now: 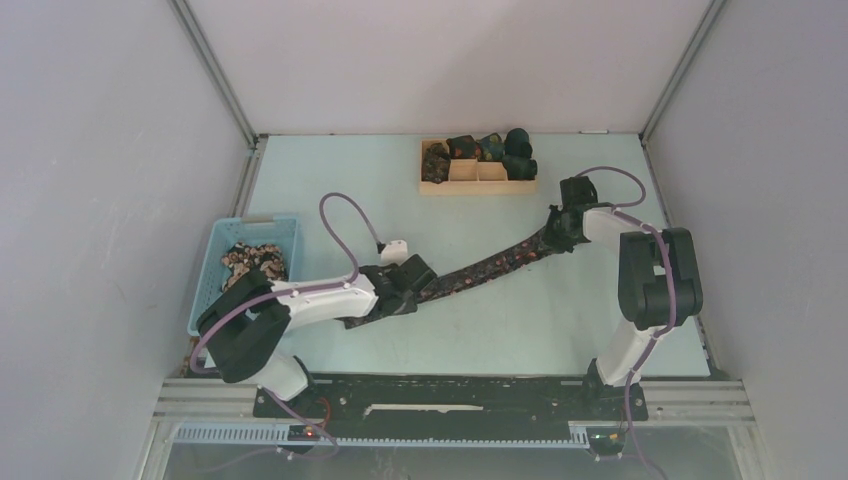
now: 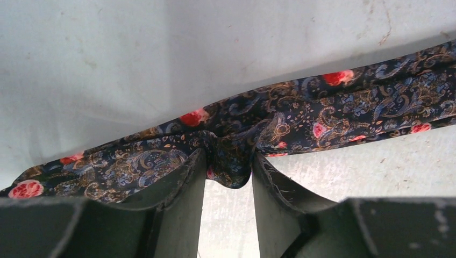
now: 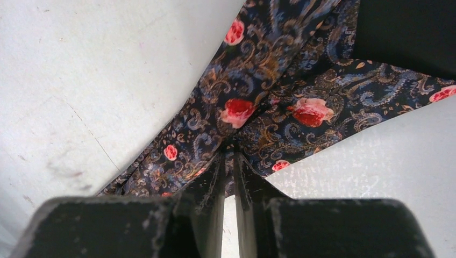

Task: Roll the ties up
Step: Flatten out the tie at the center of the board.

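Left fingers (image 2: 177, 185), right fingers (image 3: 211, 183) pinch tie (image 1: 490, 265); overhead shows span.

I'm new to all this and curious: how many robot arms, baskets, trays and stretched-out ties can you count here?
Robot arms: 2
Blue basket: 1
Wooden tray: 1
Stretched-out tie: 1
Total: 5

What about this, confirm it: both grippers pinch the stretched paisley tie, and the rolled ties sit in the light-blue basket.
Wrong on one count. The top external view shows the rolled ties sit in the wooden divided tray, not the light-blue basket. The rest stands: the left gripper and right gripper both pinch the stretched paisley tie.
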